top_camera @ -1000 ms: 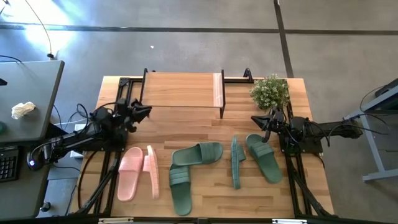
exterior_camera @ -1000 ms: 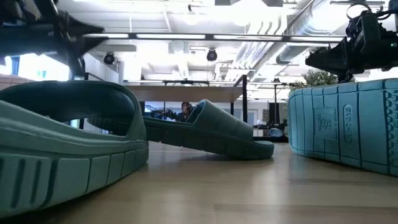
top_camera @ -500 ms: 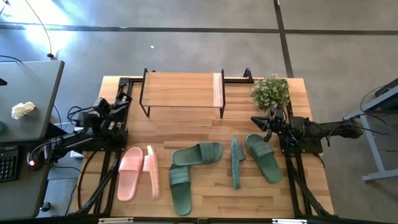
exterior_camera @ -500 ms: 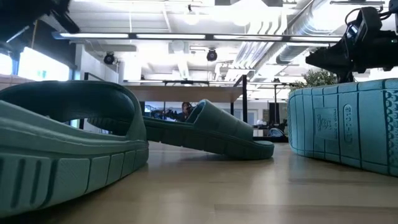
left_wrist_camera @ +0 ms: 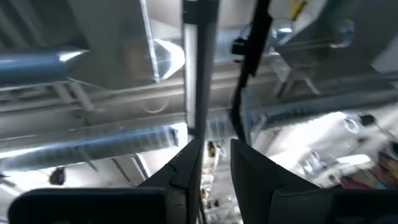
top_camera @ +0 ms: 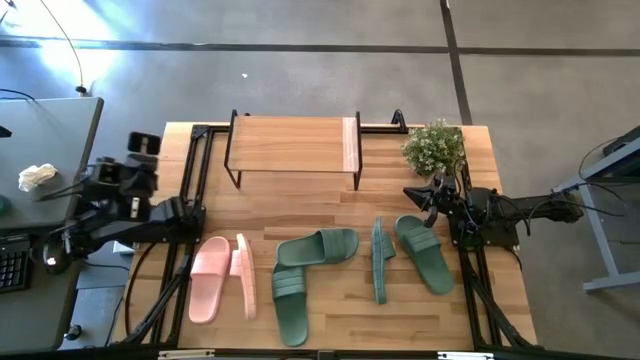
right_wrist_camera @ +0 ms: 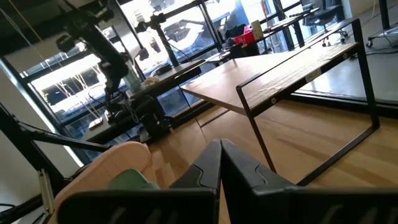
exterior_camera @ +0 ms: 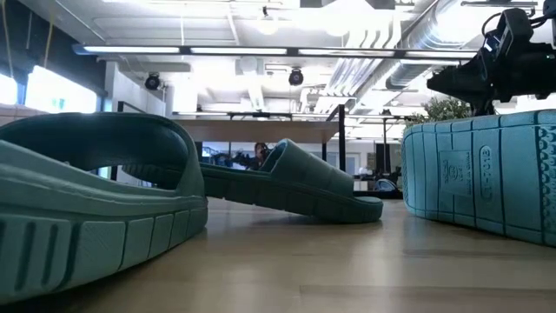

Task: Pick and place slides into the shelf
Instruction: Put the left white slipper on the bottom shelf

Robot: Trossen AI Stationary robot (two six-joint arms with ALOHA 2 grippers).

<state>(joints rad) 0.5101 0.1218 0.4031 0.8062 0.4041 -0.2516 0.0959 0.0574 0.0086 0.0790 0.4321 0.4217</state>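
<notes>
The shelf (top_camera: 292, 145) stands on thin black legs at the table's far side, its plank top bare. Six slides lie in a row along the near half. The pink pair (top_camera: 210, 278) has one slide flat and one (top_camera: 245, 276) on its edge. Two green slides (top_camera: 318, 247) (top_camera: 290, 300) lie mid-table. A third (top_camera: 380, 258) stands on its edge and a fourth (top_camera: 424, 252) lies flat. My left gripper (top_camera: 135, 160) is off the table's left edge, pointing up at the ceiling, slightly open (left_wrist_camera: 216, 149). My right gripper (top_camera: 420, 197) hovers shut (right_wrist_camera: 221, 146) near the right slides.
A small potted plant (top_camera: 434, 146) sits at the table's far right corner, just beyond my right gripper. A grey desk (top_camera: 40, 160) with a crumpled paper stands left of the table. Bare wood lies between the shelf and the row of slides.
My left arm has swung away from the shelf's front left corner toward the table's left edge and past it. Its gripper has tipped upward, and it has left the low view. The right arm and all slides have stayed put.
</notes>
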